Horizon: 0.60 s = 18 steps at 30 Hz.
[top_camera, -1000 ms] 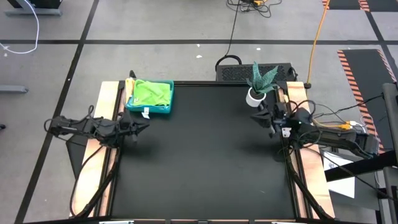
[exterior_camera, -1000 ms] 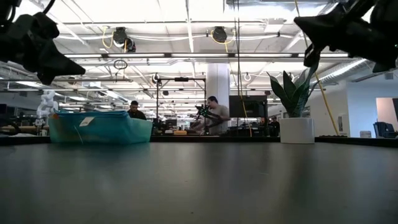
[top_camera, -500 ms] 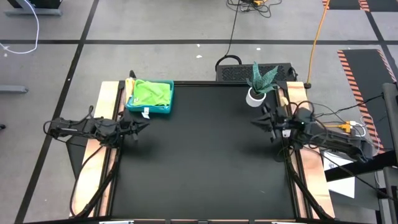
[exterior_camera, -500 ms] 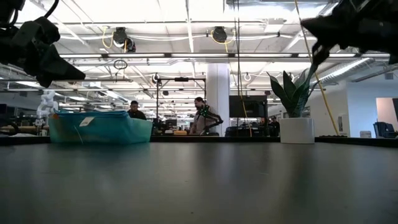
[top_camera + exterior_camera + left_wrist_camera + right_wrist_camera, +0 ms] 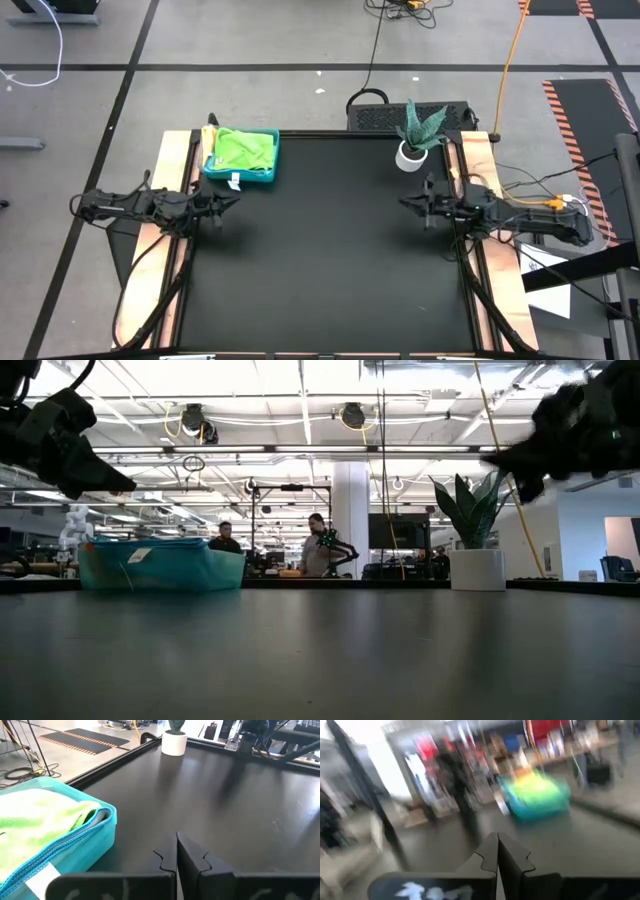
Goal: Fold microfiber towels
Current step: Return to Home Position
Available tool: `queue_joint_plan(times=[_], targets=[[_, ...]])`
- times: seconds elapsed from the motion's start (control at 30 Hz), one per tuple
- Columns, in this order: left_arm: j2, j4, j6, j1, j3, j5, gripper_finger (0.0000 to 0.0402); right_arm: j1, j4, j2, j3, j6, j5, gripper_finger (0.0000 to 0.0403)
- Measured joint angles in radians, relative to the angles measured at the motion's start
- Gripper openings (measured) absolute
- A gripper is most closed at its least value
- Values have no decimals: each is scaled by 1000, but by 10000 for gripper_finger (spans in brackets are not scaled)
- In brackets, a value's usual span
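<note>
At the left gripper (image 5: 176,854): two dark fingers pressed together, nothing between them. Position: raised above the left edge of the black table (image 5: 320,260), tips pointing toward the table's middle, just on the near side of the teal bin (image 5: 276,160) and clear of it.

Right gripper (image 5: 497,851): fingers likewise closed flat against each other, holding nothing. Position: raised over the right edge of the table (image 5: 404,203), pointing inward, facing the left gripper across the bare surface, the two well apart.

Teal bin: rigid, rectangular, standing at the far left corner of the table; low view shows it resting flat on the surface (image 5: 160,568).

Green microfiber towel (image 5: 243,148): folded, lying inside the bin as the top layer, filling most of it. A paler fold of cloth (image 5: 102,815) shows under it at one corner of the bin; what else lies beneath cannot be told. One white tag (image 5: 235,181) hangs over the bin's near wall.

Potted plant (image 5: 410,152): spiky green leaves in a white pot, upright at the far right corner of the table, near the right gripper but not touching.

Beyond the table, low view: two persons (image 5: 318,550) in the workshop behind.
</note>
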Motion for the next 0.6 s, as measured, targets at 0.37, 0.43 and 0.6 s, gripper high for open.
queue_joint_plan(times=[0.37, 0.43, 0.6], targets=[[5, -14, -1, 0, 0, -61, 27, 24, 36, -2, 5, -25, 52, 0], [5, -14, -9, 0, 0, -60, 27, 22, 37, -3, 4, -41, 56, 0], [5, -15, -57, 0, 0, -53, 18, 21, 14, -1, 3, -51, 50, 0]])
